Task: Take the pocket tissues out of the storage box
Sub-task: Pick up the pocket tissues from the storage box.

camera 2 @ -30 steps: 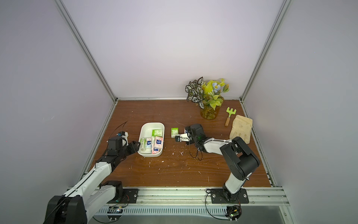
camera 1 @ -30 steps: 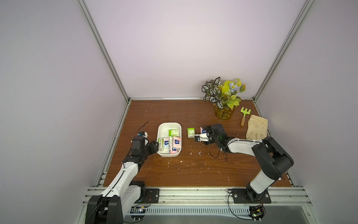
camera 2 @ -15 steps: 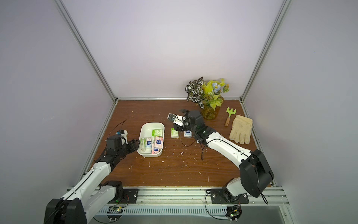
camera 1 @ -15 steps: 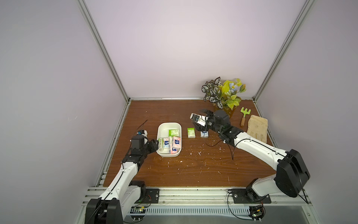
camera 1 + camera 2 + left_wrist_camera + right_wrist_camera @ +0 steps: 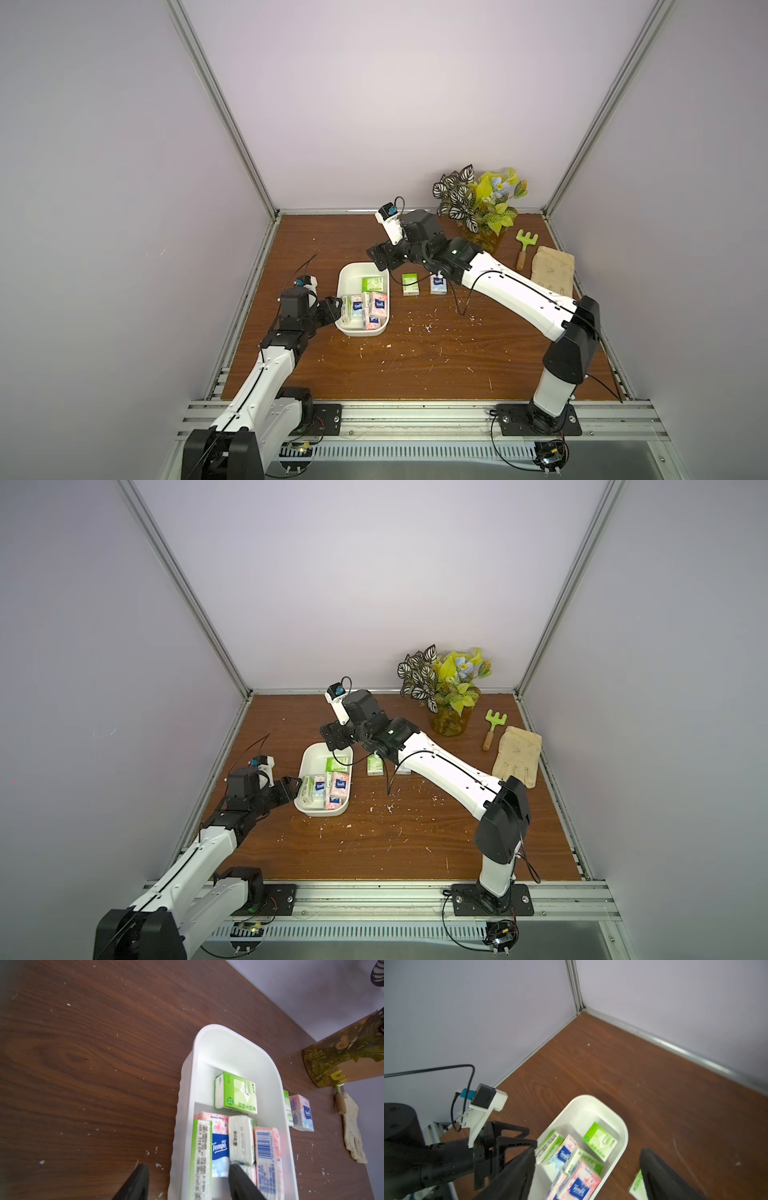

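Observation:
The white storage box (image 5: pixel 354 269) (image 5: pixel 320 748) lies left of the table's centre and holds several pocket tissues (image 5: pixel 376 305) (image 5: pixel 236 1093), green and pink. A green packet (image 5: pixel 410 284) and a pink-and-blue packet (image 5: pixel 438 286) lie on the wood just right of the box. My left gripper (image 5: pixel 334 305) (image 5: pixel 187 1169) is open and hovers over the box's left wall. Above the box's far end hangs my right gripper (image 5: pixel 380 259) (image 5: pixel 588 1153), open and empty.
At the back right stands a plant in an amber vase (image 5: pixel 478 216). A green hand rake (image 5: pixel 525 245) and a beige glove (image 5: pixel 552 270) lie by the right wall. White crumbs (image 5: pixel 426 328) are scattered over the wooden table.
My right gripper has risen from the table, leaving the pink-and-blue packet beside the green one, and swung left over the box. The left arm has not moved.

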Controlling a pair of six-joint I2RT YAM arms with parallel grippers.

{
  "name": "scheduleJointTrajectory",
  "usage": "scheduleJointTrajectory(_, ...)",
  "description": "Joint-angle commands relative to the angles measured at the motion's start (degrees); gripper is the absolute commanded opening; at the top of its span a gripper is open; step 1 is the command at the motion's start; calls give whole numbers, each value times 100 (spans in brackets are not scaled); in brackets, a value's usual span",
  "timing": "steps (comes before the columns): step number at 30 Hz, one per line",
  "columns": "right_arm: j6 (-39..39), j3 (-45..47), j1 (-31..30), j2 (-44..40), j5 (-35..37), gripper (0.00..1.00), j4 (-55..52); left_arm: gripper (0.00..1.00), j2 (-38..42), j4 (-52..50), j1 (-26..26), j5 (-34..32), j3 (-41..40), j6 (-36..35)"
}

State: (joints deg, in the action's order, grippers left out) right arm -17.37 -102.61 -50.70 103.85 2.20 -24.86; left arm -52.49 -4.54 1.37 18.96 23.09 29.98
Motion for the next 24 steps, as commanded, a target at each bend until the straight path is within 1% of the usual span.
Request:
scheduleJointTrajectory(1,-1565,-463,-19,166,-98,81,-1111,58,-60,-4,-75,289,-6,-150)
scheduleJointTrajectory(6,-2025,-743,-140,668,-386,78,-1723,56,-97,74,-67,424,-28,-192)
scheduleJointTrajectory(7,-2060,-749,-179,747,-424,79,-1769,55,-87,83,-74,409,-40,-207)
scheduleJointTrajectory(8,-2108,-757,-240,829,-430,82,-1814,53,-71,76,-70,353,-40,-220)
scheduleJointTrajectory(10,-2170,-744,-343,944,-369,83,-1829,50,-60,111,-67,285,-81,-190)
scheduleJointTrajectory(14,-2260,-760,-550,1173,-220,83,-1829,45,-67,157,-68,266,-129,-167)
scheduleJointTrajectory(18,-2371,-824,-687,1397,-261,82,-1865,43,-101,205,-69,257,-125,-176)
scheduleJointTrajectory(24,-2468,-1026,-774,1605,-178,82,-2321,41,-264,266,-69,254,-129,-176)
